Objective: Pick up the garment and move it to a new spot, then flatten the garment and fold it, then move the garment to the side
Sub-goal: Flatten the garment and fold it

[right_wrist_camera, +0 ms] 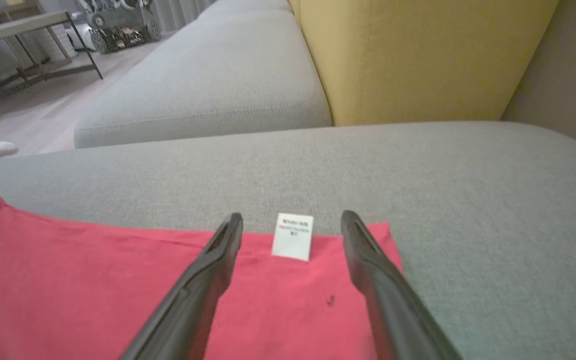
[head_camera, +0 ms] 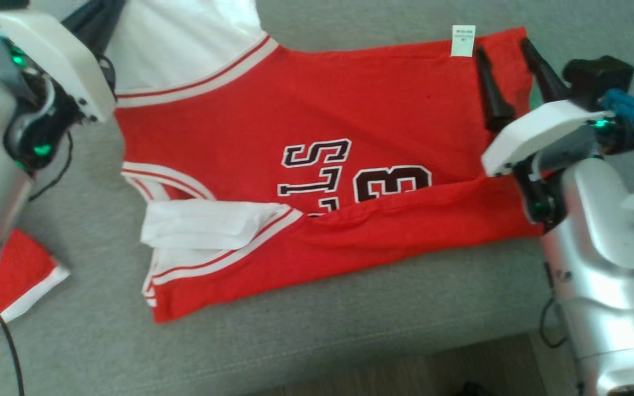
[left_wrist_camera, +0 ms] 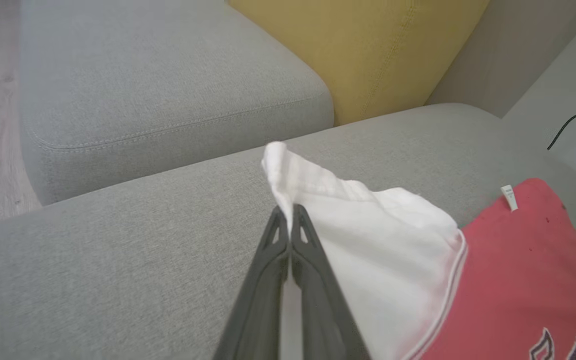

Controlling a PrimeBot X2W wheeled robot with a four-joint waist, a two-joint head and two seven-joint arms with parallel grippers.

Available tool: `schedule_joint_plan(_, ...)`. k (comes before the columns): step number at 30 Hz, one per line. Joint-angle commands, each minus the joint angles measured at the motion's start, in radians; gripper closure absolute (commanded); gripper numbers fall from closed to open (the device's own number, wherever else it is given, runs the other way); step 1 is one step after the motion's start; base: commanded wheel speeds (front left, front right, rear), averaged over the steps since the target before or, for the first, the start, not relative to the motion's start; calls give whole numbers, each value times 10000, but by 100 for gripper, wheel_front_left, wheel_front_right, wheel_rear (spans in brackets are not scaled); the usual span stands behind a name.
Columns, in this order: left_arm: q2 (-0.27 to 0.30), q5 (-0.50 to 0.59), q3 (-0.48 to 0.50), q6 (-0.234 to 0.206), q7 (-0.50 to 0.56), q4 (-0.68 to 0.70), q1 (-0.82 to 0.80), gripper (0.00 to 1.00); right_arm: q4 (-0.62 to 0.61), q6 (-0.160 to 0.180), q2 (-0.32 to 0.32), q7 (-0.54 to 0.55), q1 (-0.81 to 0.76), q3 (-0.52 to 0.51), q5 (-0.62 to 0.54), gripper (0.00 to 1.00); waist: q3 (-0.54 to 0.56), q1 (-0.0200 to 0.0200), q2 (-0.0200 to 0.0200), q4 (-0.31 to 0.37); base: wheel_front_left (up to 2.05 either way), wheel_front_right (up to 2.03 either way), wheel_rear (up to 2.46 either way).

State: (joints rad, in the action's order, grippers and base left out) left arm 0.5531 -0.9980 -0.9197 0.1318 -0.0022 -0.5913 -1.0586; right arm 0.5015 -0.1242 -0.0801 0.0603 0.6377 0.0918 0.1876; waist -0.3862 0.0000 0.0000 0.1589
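Note:
A red jersey (head_camera: 317, 137) with white sleeves, white-and-red trim and dark lettering lies spread on the grey sofa seat (head_camera: 350, 330). Its near long edge is folded up over the number. My left gripper (left_wrist_camera: 288, 212) is shut on the far white sleeve (left_wrist_camera: 368, 225), whose cloth rises to a peak past the fingertips. My right gripper (head_camera: 504, 48) is open over the red hem corner, one finger on each side of the white tag (right_wrist_camera: 293, 236). The tag (head_camera: 463, 40) sticks out at the garment's far edge.
A yellow back cushion (right_wrist_camera: 418, 55) stands behind the seat, and a second grey seat cushion (left_wrist_camera: 168, 75) adjoins on the left. A red piece with white trim (head_camera: 14, 280) lies under my left arm. Wooden floor (head_camera: 405, 379) shows beyond the sofa's front edge.

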Motion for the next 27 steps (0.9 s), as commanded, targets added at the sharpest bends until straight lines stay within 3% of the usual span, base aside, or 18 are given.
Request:
schedule_joint_plan(1, 470, -51, 397, -12, -111, 249, -244, 100, -266, -65, -102, 80, 299, 50, 80, 0, 223, 0, 0, -301, 0, 0, 0)
schedule_joint_plan(12, 568, -341, 160, -19, -676, 1578, 562, 100, 1011, -65, -1316, 1439, 1088, -591, 520, 0, 134, 0, 0, -1002, 0, 0, 0)
schedule_joint_plan(27, 659, -217, 35, -183, -492, 2637, 455, 100, 3863, -65, -1735, 2064, 3083, -655, 27, 0, -596, 0, 0, -1494, 0, 0, 0)
